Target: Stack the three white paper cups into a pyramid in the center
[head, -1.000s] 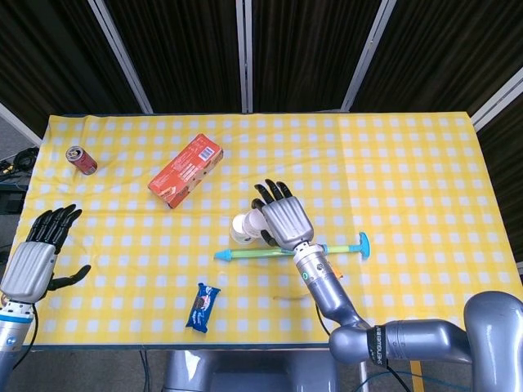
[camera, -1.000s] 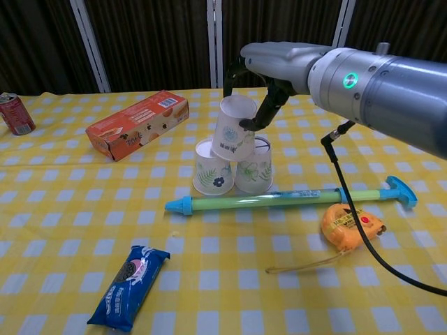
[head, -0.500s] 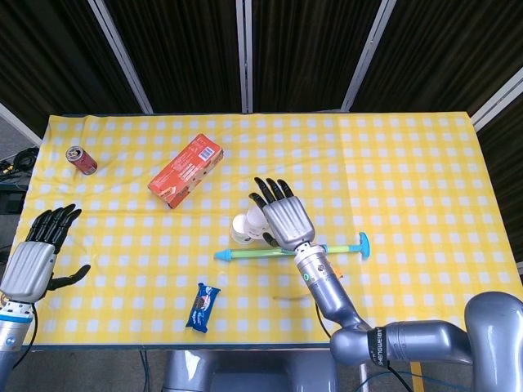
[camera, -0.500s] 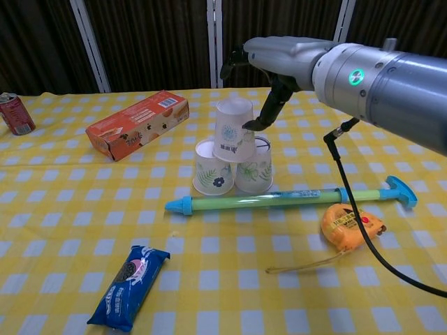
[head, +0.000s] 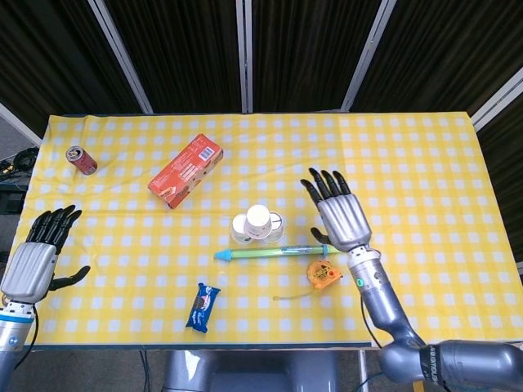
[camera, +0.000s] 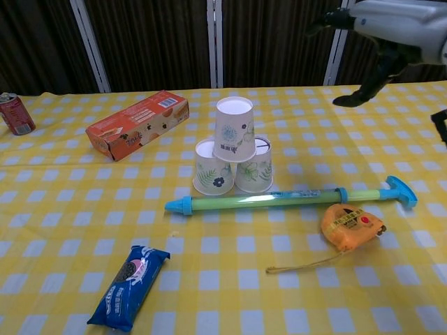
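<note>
Three white paper cups with flower prints stand upside down as a pyramid in the table's middle. The top cup (camera: pixel 234 129) (head: pixel 259 218) rests on the left cup (camera: pixel 208 168) (head: pixel 241 228) and the right cup (camera: pixel 256 169) (head: pixel 277 222). My right hand (head: pixel 335 211) (camera: pixel 380 38) hovers open to the right of the stack, fingers spread, touching nothing. My left hand (head: pixel 37 251) stays open near the table's front left corner, far from the cups.
A blue-green toy pump (camera: pixel 286 199) lies just in front of the cups, an orange tape measure (camera: pixel 351 226) at its right. A red snack box (camera: pixel 138 123), a soda can (camera: pixel 17 114) and a blue cookie pack (camera: pixel 128 287) sit to the left.
My right hand let go of the top cup and drew away to the right and upward. The cup stays on the two lower cups. The left hand has not moved.
</note>
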Motion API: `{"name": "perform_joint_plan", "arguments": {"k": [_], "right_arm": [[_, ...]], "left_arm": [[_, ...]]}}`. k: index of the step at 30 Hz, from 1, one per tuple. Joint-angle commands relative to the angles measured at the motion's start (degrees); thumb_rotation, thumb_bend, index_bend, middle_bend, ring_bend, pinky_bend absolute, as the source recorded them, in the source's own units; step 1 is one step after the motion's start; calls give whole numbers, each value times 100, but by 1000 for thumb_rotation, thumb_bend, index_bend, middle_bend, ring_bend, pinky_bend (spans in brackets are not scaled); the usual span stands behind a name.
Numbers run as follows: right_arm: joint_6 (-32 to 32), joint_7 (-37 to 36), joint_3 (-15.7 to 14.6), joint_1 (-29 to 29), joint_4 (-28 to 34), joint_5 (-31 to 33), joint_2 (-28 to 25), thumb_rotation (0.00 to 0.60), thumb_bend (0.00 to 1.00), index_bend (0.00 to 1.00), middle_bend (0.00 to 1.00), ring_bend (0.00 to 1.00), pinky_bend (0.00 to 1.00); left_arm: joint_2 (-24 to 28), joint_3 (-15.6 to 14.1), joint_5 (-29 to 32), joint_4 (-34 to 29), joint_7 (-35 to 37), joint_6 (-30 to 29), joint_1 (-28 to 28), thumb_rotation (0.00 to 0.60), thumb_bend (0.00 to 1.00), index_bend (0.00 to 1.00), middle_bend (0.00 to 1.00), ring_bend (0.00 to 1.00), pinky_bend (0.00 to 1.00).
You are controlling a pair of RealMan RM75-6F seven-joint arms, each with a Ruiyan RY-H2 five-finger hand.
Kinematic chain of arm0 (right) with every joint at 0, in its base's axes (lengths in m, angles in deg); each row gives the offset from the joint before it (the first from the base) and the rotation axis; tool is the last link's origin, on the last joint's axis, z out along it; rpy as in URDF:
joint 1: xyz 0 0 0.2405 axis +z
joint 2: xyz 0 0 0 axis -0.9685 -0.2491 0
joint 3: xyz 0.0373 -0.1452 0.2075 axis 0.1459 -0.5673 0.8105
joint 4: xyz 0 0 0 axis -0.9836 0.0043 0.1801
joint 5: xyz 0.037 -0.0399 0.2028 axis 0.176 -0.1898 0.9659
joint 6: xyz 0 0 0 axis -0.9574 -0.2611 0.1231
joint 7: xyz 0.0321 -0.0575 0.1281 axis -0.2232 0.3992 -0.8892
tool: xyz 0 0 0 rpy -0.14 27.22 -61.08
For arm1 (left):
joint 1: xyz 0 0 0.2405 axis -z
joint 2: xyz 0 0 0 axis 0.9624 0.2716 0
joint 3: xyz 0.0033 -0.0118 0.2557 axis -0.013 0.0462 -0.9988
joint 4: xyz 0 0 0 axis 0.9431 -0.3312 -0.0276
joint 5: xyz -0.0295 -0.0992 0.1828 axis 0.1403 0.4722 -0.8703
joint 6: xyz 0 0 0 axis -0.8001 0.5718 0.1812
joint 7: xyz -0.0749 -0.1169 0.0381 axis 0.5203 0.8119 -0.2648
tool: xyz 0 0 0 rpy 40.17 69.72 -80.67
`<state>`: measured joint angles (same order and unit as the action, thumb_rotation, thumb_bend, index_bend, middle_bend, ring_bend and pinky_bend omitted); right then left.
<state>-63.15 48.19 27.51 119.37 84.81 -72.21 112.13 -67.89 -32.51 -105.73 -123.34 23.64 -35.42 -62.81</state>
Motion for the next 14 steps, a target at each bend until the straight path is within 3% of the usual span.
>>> {"name": "perform_joint_plan", "arguments": {"k": [1,6,14], "right_arm": [[-632,-1152,-647,-931,-189,-1194,-668,600,126,84,0,0,0],[-1186,-2392,-1217,-1892,-996,-1771,-906,600,109,0,0,0,0],[-1651,-3546,-1599,-2818,-2298,-2225,-791,600,103,0,0,0,0]], "left_arm": [[-83,-26,-24,62,-144,-54,-37,600,182,0,0,0,0],[-225,-67,53,212,-414,-47,-92,600,16,0,0,0,0],[-428,-73,115,433,-535,-175,-202,600,0,0,0,0,0]]}}
